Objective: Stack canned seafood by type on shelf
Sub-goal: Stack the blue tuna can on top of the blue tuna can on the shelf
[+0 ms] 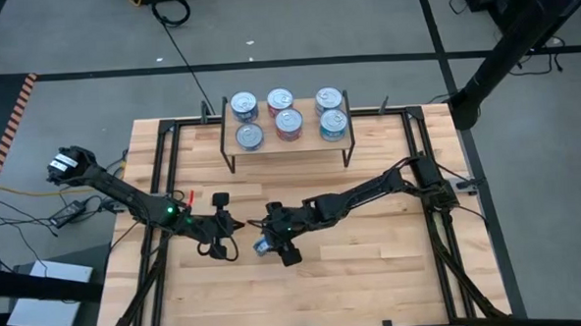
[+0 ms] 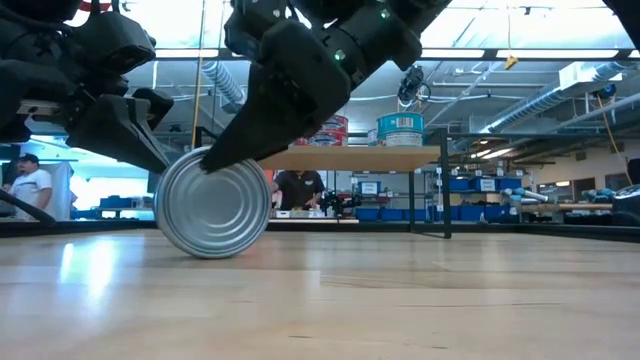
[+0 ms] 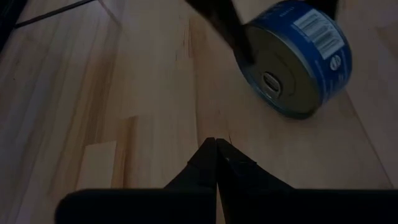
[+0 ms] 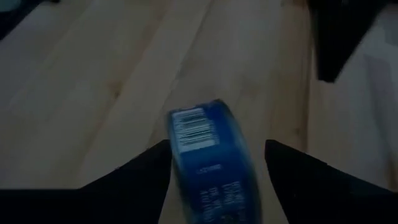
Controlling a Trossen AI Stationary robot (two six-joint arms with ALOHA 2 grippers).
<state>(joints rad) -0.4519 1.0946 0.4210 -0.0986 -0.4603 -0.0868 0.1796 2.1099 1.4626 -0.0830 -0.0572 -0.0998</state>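
A blue-labelled tin with a silver top stands on its rim on the wooden tabletop, its silver face turned to the near edge. My right gripper is open and straddles this tin from above. My left gripper is shut, hovers just left of the tin and touches nothing. The shelf stands at the far edge, with several tins on its plank in stacks of blue, red and teal. My right gripper is open around the tin, coming down at a slant from the right. One finger lies against the tin's silver face near its upper rim. The other finger stands apart from the opposite face. The tin rests on its rim on the table.
Black frame rails run along the table's left and right sides. The shelf's thin black legs stand beyond the tin. Bare wood lies to the right and near side of the grippers. People stand in the room behind.
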